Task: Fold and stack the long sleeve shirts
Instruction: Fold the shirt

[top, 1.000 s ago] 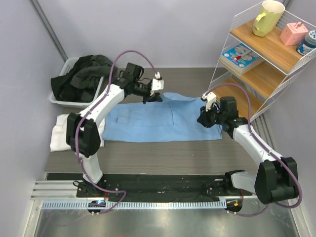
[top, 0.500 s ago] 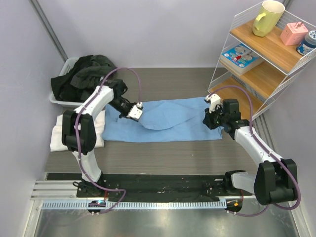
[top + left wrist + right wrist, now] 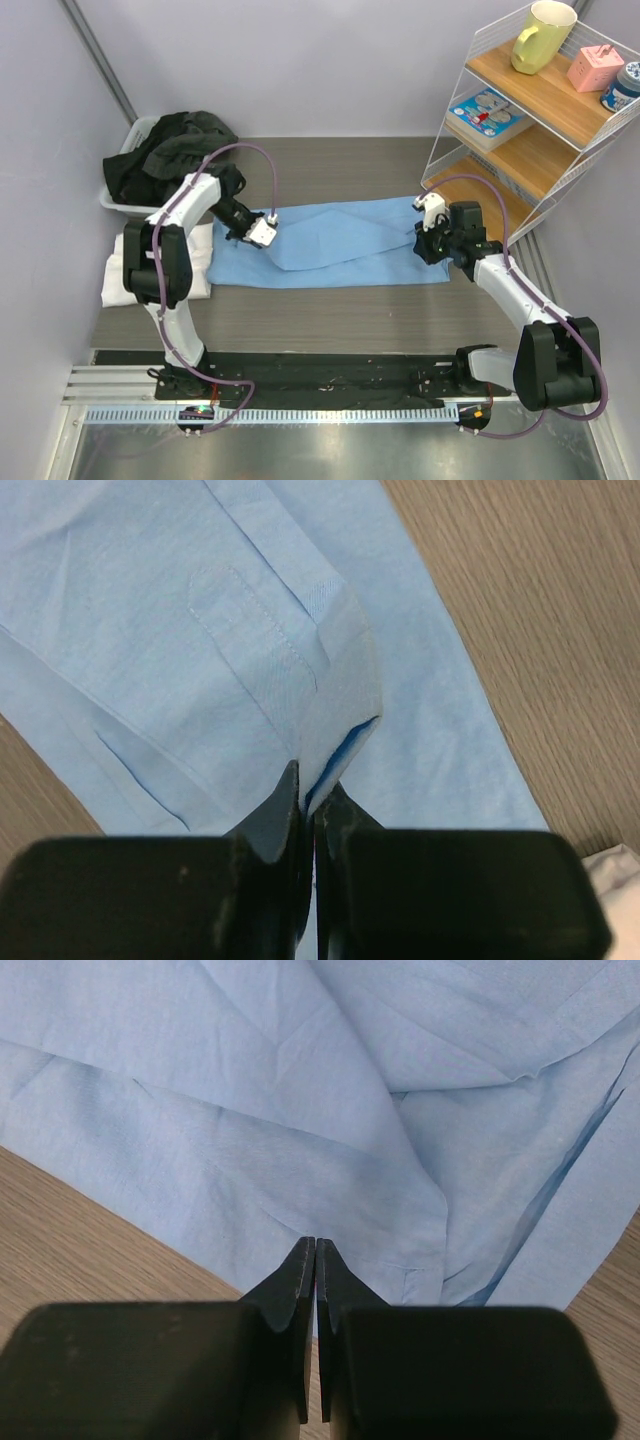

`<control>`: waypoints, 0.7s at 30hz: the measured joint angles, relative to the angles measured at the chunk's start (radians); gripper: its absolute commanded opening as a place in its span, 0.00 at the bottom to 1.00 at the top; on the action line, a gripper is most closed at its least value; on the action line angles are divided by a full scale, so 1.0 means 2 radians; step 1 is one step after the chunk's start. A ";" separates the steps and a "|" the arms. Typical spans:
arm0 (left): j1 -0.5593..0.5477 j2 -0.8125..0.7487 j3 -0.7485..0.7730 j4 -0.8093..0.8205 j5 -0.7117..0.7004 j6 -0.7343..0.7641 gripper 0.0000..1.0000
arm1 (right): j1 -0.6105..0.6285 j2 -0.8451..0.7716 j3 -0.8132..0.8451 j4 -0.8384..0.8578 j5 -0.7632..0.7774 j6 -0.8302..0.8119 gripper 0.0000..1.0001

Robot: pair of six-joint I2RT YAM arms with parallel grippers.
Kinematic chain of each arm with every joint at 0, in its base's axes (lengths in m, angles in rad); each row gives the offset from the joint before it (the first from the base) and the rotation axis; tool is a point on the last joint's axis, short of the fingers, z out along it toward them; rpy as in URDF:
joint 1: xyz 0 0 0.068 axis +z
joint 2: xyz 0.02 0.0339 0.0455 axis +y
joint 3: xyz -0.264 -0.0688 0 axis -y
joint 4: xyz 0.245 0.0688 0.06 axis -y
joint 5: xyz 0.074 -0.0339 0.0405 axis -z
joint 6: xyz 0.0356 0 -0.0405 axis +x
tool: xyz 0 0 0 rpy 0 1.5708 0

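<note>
1. The white shirt (image 3: 125, 272) lies folded on the surface (image 3: 330, 310), well out to the left of the left end effector (image 3: 258, 232) and just beside a bin (image 3: 135, 209) of dark clothes.
2. The left end effector is clenched on a raised fold of the light blue shirt (image 3: 350, 245). In its wrist view the doubled cloth runs up into the pressed-together tips, and a stitched seam lies just ahead of them.
3. The light blue shirt lies spread across the surface between the two end effectors, with one layer turned over toward the left one.
4. The right end effector (image 3: 425, 240) is clenched at the shirt's right edge. Cloth spreads ahead of its tips, and bare surface shows to their left.
5. This thin, soft, light cloth will likely sag and crease wherever it is not held, and one layer can slide over another. It is far wider than either end effector, so hold it at hems or seams, both sides together. Doubled stitching there should grip better than the open middle.
</note>
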 measured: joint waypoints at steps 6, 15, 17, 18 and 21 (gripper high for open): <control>0.009 0.017 -0.008 0.024 -0.033 0.001 0.34 | 0.000 -0.006 0.000 -0.010 -0.003 -0.003 0.08; 0.054 -0.011 -0.078 0.134 -0.055 -0.012 0.58 | 0.000 -0.002 0.034 -0.062 -0.002 0.001 0.05; 0.057 -0.039 -0.082 0.156 -0.052 -0.056 0.69 | 0.000 0.015 0.052 -0.069 0.002 0.009 0.05; 0.056 -0.055 -0.082 0.166 -0.050 -0.078 0.75 | 0.000 0.023 0.059 -0.072 0.004 0.013 0.04; 0.043 -0.090 -0.082 0.184 -0.050 -0.166 0.82 | 0.000 0.051 0.078 -0.083 0.010 0.026 0.04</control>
